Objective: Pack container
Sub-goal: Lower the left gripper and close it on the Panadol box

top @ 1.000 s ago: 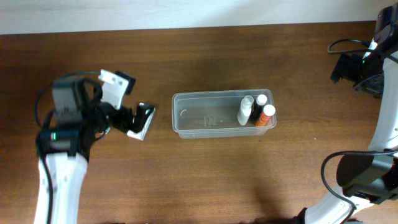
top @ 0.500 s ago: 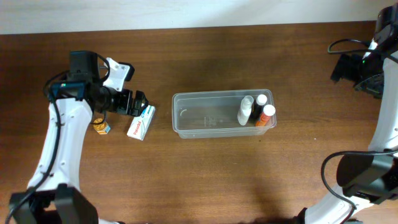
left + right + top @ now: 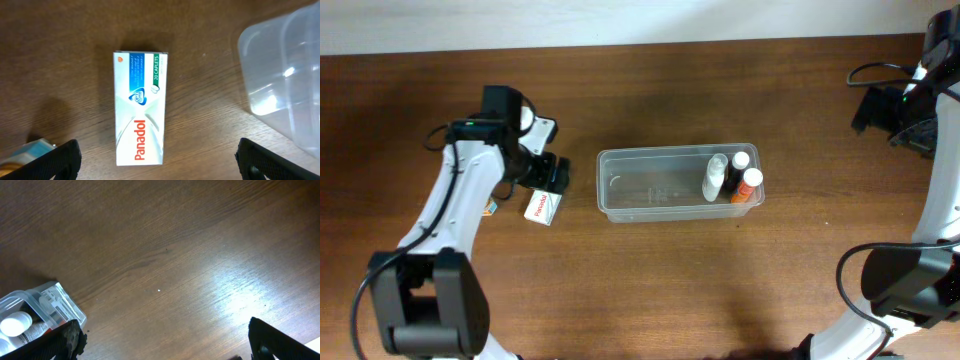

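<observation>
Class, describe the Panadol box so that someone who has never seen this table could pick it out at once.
Find the clear container mid-table. Just left of it, apart from it, lies the Panadol box. It alone is a flat white carton with red lettering.

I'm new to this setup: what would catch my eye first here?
A white Panadol box lies flat on the wood table, beside the clear tub. Three small bottles cluster at the tub's right end. The left arm's open fingers hang over the box.
</observation>
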You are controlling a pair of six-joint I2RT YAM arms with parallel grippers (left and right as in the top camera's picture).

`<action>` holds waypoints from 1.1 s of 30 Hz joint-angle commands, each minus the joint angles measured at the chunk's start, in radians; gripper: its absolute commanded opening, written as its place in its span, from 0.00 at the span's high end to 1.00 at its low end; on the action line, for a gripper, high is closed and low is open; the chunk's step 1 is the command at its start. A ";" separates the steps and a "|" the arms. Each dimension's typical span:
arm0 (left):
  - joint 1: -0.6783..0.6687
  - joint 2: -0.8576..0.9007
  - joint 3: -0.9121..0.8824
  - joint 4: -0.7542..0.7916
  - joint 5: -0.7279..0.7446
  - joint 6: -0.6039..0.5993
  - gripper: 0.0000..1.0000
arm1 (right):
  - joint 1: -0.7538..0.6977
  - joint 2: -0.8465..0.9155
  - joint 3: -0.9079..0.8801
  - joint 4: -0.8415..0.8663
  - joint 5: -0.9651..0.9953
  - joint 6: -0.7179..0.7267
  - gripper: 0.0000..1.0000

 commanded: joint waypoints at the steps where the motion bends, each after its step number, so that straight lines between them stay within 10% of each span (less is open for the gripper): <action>1: -0.007 0.052 0.021 0.002 -0.058 -0.017 0.01 | 0.000 0.006 -0.005 0.001 0.012 0.008 0.02; 33: 0.010 0.251 0.021 0.056 -0.100 -0.031 0.01 | 0.000 0.006 -0.005 0.001 0.012 0.008 0.02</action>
